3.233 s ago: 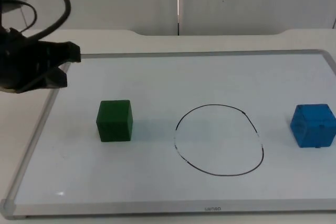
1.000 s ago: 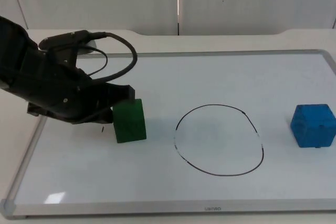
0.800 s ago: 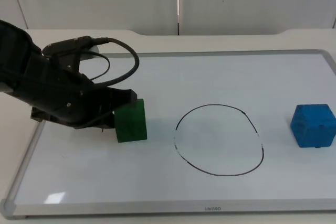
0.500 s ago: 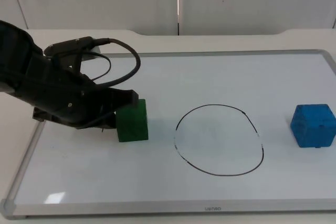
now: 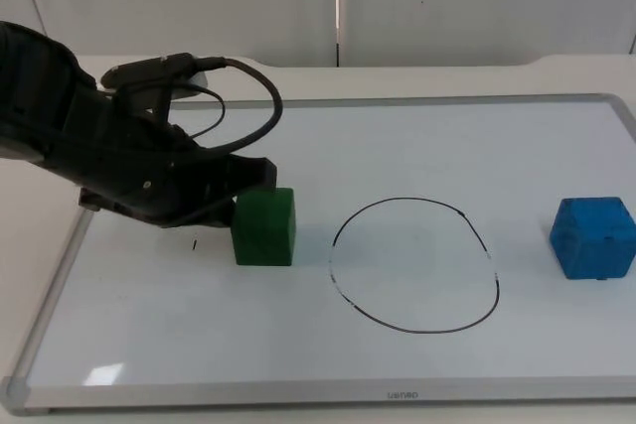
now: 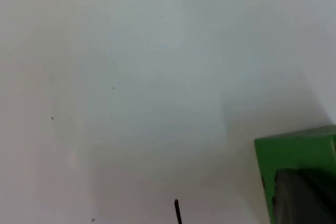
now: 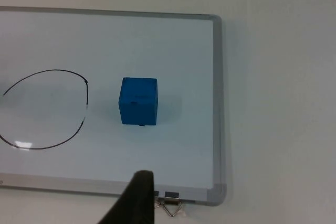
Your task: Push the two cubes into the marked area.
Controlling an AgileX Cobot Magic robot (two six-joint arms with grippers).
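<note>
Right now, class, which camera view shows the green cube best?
The top view: the whole green cube sits beside the black circle, the left gripper against it. The left wrist view catches one corner.

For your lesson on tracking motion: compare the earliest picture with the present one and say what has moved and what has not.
The left gripper came in from the table's left edge to the green cube and pushed it toward the black circle; the cube remains outside the line. Nothing was grasped. The blue cube, circle and whiteboard stayed put.
</note>
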